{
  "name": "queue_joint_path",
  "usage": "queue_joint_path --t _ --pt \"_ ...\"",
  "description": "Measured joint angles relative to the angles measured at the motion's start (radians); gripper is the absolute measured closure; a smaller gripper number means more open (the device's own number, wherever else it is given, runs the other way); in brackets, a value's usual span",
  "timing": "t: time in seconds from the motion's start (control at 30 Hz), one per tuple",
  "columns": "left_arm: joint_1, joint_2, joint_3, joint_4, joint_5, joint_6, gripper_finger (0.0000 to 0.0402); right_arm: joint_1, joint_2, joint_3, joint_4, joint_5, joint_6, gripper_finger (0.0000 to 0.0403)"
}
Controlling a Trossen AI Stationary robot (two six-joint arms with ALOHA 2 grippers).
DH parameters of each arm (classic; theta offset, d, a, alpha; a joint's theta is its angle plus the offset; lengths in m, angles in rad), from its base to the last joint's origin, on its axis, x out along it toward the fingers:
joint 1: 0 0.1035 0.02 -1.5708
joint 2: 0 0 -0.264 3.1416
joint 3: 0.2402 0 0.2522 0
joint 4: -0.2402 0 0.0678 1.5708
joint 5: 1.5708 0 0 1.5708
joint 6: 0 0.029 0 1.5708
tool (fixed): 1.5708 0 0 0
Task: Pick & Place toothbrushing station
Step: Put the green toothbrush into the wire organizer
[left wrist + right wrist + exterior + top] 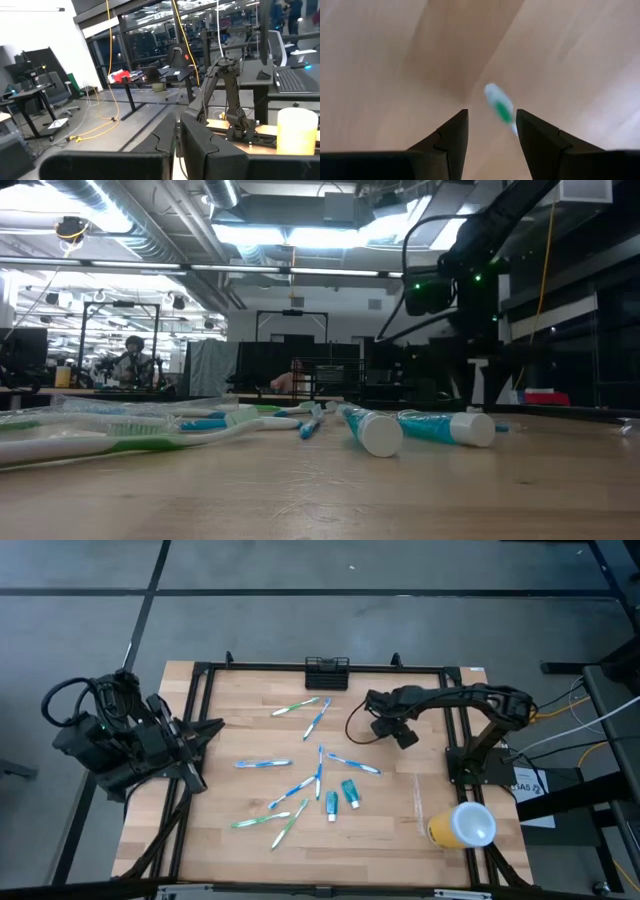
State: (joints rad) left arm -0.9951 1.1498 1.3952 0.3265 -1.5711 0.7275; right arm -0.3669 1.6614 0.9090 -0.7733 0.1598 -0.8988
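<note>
Green-tipped toothbrush (501, 109) only between right end effector (491, 131)

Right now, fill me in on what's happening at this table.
Nothing is held yet. The right pincer hangs open above the wooden table, with a toothbrush end showing past its fingers. Toothbrushes and two toothpaste tubes lie scattered mid-table. The black mesh holder sits at the far edge. The left pincer waits, closed, at the left side.
</note>
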Motion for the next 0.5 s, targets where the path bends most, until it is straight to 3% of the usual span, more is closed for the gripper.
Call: queue_joint_path --t 0.3,0.5 --pt "0.000 -0.002 0.000 0.022 -0.001 0.025 0.0382 0.000 0.004 -0.005 0.045 -0.012 -0.003 0.0239" --pt "0.000 -0.002 0.000 0.022 -0.001 0.019 0.0382 0.000 0.004 -0.005 0.043 0.006 -0.007 0.0284"
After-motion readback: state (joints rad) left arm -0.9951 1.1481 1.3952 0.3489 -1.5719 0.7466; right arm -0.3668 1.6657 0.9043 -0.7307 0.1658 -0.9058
